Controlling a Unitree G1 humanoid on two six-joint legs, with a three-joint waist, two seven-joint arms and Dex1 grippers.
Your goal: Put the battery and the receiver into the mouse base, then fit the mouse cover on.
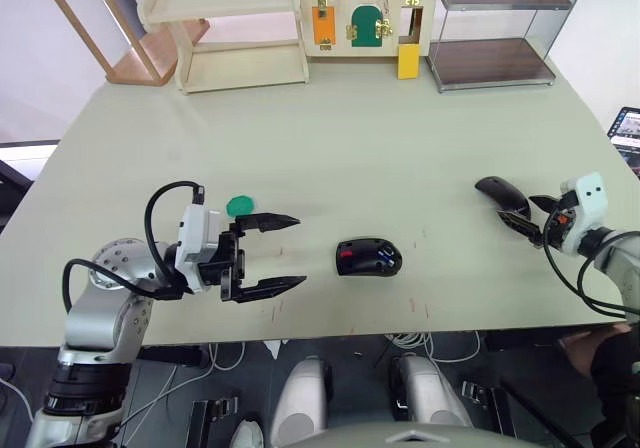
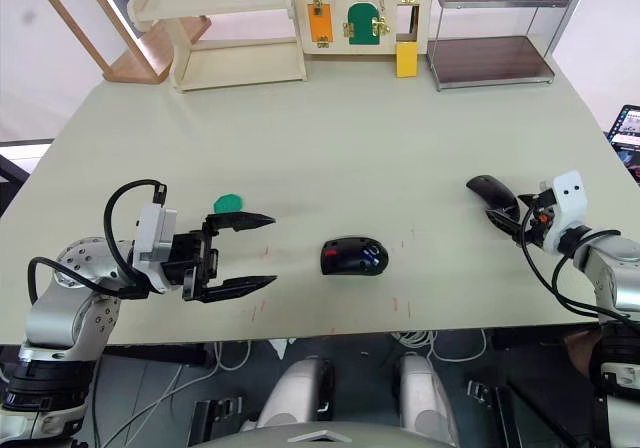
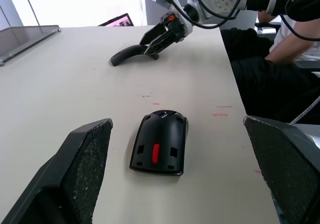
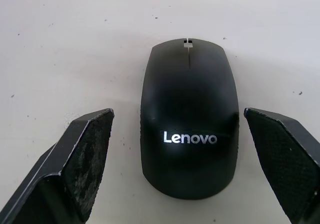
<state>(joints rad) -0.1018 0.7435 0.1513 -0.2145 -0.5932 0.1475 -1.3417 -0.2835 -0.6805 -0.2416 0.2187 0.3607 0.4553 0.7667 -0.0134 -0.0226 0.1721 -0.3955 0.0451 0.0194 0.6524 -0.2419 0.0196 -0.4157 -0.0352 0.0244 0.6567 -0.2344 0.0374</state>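
A: Where did the right tool (image 1: 535, 218) stand?

B: It was at the mouse cover (image 4: 189, 118), far out on the robot's right side of the worktop (image 1: 330, 148). Its fingers were spread wide, one on each side of the shell, and gripped nothing. The cover lay on the worktop, smooth face and printed logo uppermost.

A: And the left tool (image 1: 285, 253)?

B: It hung well above the worktop on the robot's left, also wide apart and empty, and it pointed toward the mouse base (image 1: 368, 257). The base lay near the middle of the front edge, well apart from both tools, with its red patch showing on top.

A: Were the battery and receiver in place?

B: A blue shape showed inside the base, probably the battery already seated. The receiver was too small to make out, so its seating could not be confirmed.

A: What remained, then?

B: Judging from this layout, fitting the cover remained: it had yet to be grasped, carried across and pressed onto the base. A green disc (image 1: 239, 205) lay beside the left tool, unused.
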